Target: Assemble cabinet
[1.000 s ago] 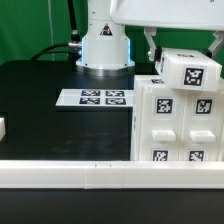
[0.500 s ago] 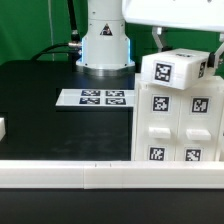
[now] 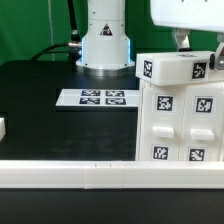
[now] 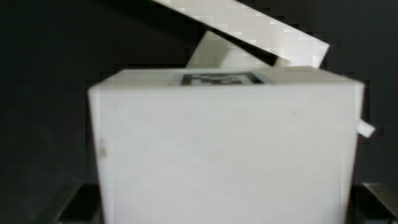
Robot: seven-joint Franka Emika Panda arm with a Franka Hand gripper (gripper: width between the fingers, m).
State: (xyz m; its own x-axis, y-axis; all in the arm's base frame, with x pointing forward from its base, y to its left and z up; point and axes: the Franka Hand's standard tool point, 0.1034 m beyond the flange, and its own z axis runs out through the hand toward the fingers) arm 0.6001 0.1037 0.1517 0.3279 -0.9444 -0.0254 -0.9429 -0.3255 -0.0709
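This is a robotics lab bench set up for recording. A black table (image 3: pixel 40 110) fills the middle of the frame, with a white robot base (image 3: pixel 104 45) bolted at its far edge, top centre. The marker board (image 3: pixel 93 98) lies flat at centre, printed with square tags. A long white rail (image 3: pixel 70 174) fences the lower edge. Behind, at upper left, hang a green backdrop (image 3: pixel 25 25) and a dark cable (image 3: pixel 68 25). The cabinet (image 3: pixel 180 120) at right carries similar tags.
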